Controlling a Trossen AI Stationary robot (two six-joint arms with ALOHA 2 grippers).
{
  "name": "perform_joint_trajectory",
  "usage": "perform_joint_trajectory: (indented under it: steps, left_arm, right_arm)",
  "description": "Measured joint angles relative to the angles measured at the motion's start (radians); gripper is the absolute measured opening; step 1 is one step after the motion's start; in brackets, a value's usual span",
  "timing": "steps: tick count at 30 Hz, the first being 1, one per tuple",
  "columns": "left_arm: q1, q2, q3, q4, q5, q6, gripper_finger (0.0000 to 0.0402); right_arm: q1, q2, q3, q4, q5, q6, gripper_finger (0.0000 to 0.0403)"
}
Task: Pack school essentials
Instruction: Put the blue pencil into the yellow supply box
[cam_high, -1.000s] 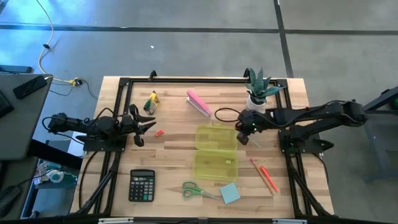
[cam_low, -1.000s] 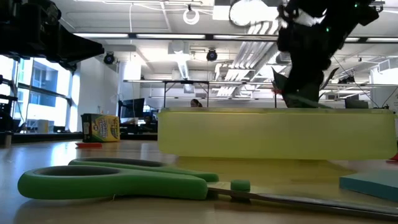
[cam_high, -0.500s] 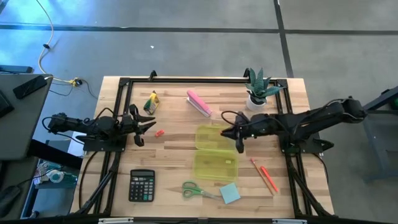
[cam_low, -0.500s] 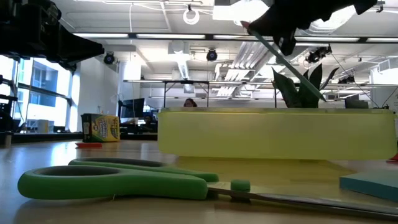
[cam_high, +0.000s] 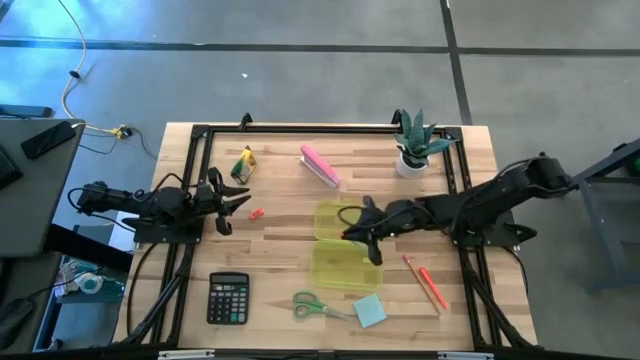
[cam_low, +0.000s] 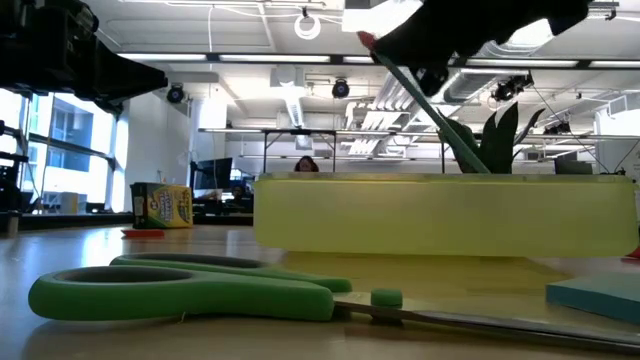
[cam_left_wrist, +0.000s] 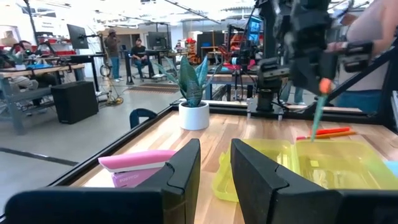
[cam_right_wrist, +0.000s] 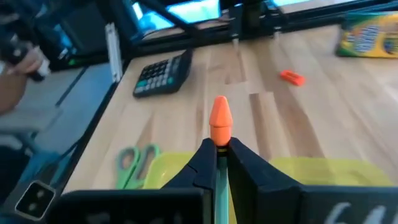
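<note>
A wooden bench edged by a black metal frame stands on a grey concrete floor. A black calculator lies near the bench's front left corner, its keys facing up. A pink stapler rests at an angle toward the back of the bench, well apart from the calculator. A green spiky plant in a white pot stands upright near the back right corner. Beyond the bench, the wrist camera shows an open workshop where people sit among desks and monitors. A yellow cable trails across the floor at left.
</note>
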Motion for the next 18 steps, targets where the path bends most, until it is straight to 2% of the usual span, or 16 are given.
perform_joint_trajectory:
  steps: [4, 7, 13, 18]
  left_arm:
    - [0.000, 0.000, 0.000, 0.000, -0.005, 0.002, 0.0081]
    - [0.000, 0.000, 0.000, 0.000, -0.004, 0.001, 0.0081]
    - [0.000, 0.000, 0.000, 0.000, -0.004, 0.002, 0.0081]
    - [0.000, 0.000, 0.000, 0.000, -0.004, 0.002, 0.0081]
  right_arm:
    - [0.013, 0.079, 0.119, -0.148, -0.061, -0.050, 0.0012]
    - [0.026, 0.145, 0.209, -0.295, -0.049, -0.078, 0.0012]
    - [0.051, 0.277, 0.329, -0.400, -0.053, -0.100, 0.0012]
    - [0.057, 0.350, 0.371, -0.446, -0.060, -0.133, 0.0012]
